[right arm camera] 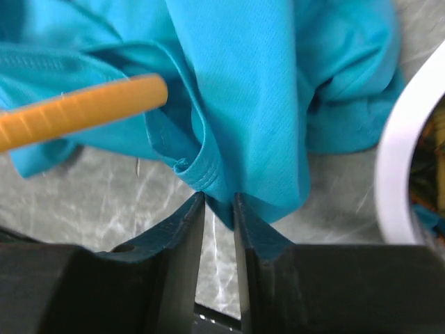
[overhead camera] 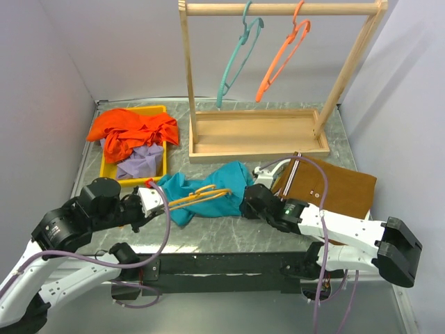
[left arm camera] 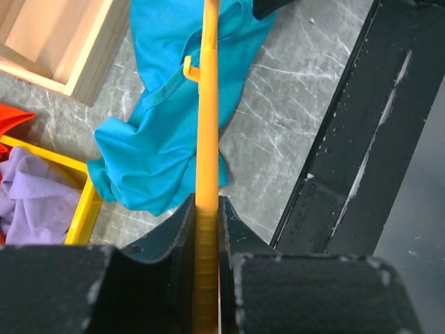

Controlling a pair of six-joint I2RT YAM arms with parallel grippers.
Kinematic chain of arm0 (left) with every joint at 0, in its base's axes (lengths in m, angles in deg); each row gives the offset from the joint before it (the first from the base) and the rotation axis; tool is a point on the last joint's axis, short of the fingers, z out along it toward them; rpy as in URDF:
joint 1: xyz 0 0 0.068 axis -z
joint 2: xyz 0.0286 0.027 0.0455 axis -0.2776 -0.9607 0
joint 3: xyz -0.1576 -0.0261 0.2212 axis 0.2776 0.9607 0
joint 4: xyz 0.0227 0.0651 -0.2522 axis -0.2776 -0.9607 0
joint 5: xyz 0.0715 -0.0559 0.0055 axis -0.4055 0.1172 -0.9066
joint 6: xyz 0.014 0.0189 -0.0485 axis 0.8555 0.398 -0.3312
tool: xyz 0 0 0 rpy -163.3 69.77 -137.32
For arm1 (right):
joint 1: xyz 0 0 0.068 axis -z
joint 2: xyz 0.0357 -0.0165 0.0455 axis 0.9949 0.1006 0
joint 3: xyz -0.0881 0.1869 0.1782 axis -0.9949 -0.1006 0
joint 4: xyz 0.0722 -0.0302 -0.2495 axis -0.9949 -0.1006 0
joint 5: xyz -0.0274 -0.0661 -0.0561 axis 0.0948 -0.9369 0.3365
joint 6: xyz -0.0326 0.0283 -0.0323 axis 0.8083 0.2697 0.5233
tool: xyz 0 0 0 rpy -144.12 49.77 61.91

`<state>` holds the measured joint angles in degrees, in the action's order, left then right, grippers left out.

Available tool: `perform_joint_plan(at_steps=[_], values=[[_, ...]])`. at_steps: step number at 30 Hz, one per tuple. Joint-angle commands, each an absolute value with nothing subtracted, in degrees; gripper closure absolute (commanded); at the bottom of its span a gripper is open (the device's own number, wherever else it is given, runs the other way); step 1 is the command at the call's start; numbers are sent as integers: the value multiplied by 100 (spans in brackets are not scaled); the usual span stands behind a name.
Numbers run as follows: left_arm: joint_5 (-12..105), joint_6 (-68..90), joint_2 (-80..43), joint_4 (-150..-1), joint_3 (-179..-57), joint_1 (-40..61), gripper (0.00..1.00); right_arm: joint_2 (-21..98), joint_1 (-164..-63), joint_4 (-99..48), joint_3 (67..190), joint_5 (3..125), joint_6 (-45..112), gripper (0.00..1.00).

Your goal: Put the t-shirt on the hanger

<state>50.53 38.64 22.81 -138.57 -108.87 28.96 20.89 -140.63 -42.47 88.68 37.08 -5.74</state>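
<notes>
The teal t-shirt (overhead camera: pixel 233 177) lies crumpled on the marble tabletop, in front of the wooden rack. The yellow hanger (overhead camera: pixel 201 195) is held over it, one end clear of the cloth. My left gripper (overhead camera: pixel 154 198) is shut on the hanger's end; in the left wrist view the yellow bar (left arm camera: pixel 207 139) runs straight out from between the jaws over the t-shirt (left arm camera: pixel 160 139). My right gripper (overhead camera: pixel 247 202) sits at the shirt's right side. In the right wrist view its jaws (right arm camera: pixel 219 202) are open at a fold of the t-shirt's hem (right arm camera: pixel 264 90), with the hanger (right arm camera: pixel 83 108) just left of it.
A yellow tray (overhead camera: pixel 106 168) at back left holds an orange-red garment (overhead camera: pixel 132 129) and a lavender one (overhead camera: pixel 139 163). The wooden rack (overhead camera: pixel 257 133) carries a teal hanger (overhead camera: pixel 236 59) and an orange hanger (overhead camera: pixel 281 59). A brown mat (overhead camera: pixel 344 186) lies right. A black rail (overhead camera: pixel 229 264) runs along the front edge.
</notes>
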Motion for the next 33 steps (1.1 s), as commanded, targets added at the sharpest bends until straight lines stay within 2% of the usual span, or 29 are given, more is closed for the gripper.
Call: perform_joint_plan(at_steps=[1,11,16,28,33], values=[[5000,3990,2096,-13824,-11132,3082,99,2031,-14302,-4038,8752,3568,-823,67],[5096,3955,1955,-13807,-11106,3257,99,1881,-14346,-4283,8874,3313,-903,45],[5184,3963,1893,-13710,-11062,3284,99,1934,-14346,-4363,9042,3128,-1096,45],[5456,3929,1743,-13763,-11115,3372,99,1601,-13942,-4205,8937,3347,-1289,43],[5527,3884,1752,-13789,-11053,3407,99,1846,-13898,-4055,8901,3646,-1298,43]])
